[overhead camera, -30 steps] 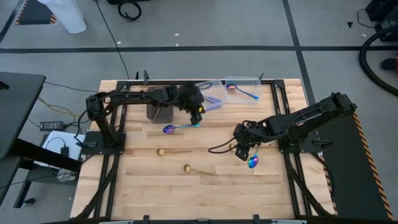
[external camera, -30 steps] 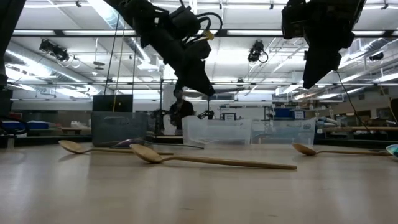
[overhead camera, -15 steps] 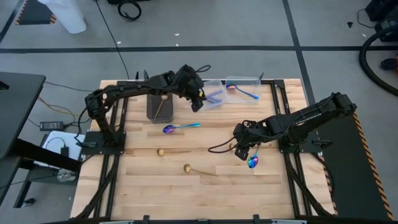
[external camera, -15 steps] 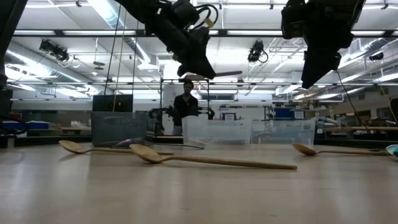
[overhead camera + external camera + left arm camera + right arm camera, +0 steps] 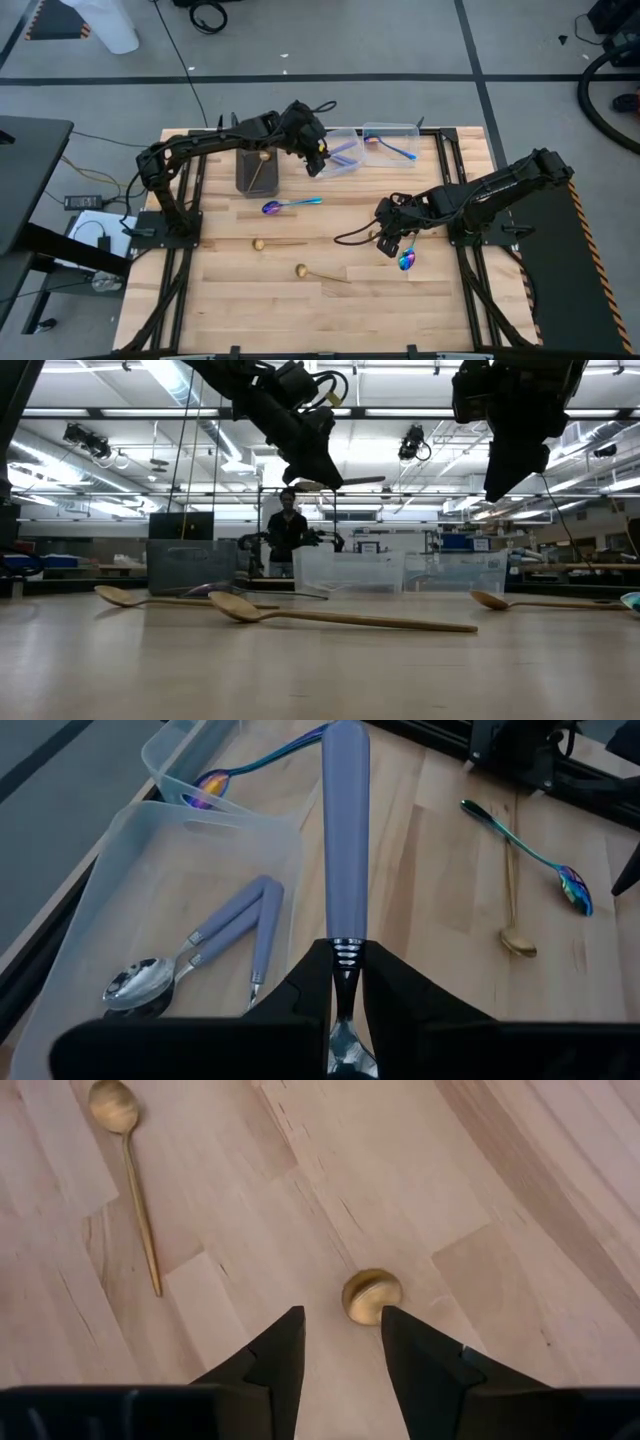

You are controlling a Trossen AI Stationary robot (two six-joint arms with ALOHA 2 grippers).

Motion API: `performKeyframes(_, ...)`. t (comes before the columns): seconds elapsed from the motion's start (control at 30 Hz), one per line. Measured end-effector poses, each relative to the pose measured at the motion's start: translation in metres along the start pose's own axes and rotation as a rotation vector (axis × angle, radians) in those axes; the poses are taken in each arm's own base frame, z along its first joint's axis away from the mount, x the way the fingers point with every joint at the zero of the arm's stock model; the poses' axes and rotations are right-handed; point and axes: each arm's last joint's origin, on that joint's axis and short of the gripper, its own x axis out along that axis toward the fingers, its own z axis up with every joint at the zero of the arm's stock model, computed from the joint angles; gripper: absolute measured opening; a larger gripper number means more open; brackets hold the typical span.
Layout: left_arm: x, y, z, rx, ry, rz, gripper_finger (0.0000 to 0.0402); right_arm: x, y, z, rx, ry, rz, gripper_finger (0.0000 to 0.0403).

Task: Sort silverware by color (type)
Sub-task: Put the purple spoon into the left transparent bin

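Two grippers are at work. The left gripper (image 5: 318,166), upper centre of the high view, is clamped on a lilac-handled spoon (image 5: 345,830); in the left wrist view the handle and neck show, and the bowl is partly hidden between the fingers (image 5: 400,1005). The spoon hangs over a clear bin (image 5: 110,900) that holds three more lilac-handled pieces (image 5: 215,945). Past it a second clear bin (image 5: 165,750) is cut off by the frame edge, with a rainbow spoon (image 5: 250,768) inside. The dark bin (image 5: 256,172) to the left in the high view holds one gold spoon.

The right gripper (image 5: 388,243), right of centre in the high view, hangs low over the table (image 5: 330,310) with its fingers (image 5: 275,1350) partly spread and nothing between them. In the right wrist view a gold bowl (image 5: 372,1295) lies on the wood just ahead of the tips, not touching them; its handle is hidden. A rainbow spoon (image 5: 406,260) lies just below this gripper in the high view.

Elsewhere on the table, a rainbow spoon (image 5: 290,205) lies at centre, and two gold spoons (image 5: 278,243) (image 5: 322,274) lie below it. In the low view the grippers are dark shapes against the ceiling lights, and a person (image 5: 287,532) stands far behind, hard to make out.
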Motion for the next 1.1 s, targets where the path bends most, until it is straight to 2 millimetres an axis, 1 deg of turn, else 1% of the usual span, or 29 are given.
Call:
performKeyframes(0.53, 0.000, 0.000, -0.001, 0.008, 0.007, 0.000, 0.0048, 0.000, 0.000, 0.000, -0.007, 0.000, 0.000, 0.0134)
performKeyframes(0.73, 0.000, 0.000, 0.001, 0.107, -0.014, 0.026, 0.0048, 0.000, 0.000, 0.000, -0.014, 0.000, 0.000, 0.0134)
performKeyframes(1.1, 0.000, 0.001, 0.012, 0.338, -0.115, 0.079, 0.0048, 0.000, 0.000, 0.000, -0.015, -0.003, -0.003, 0.0132)
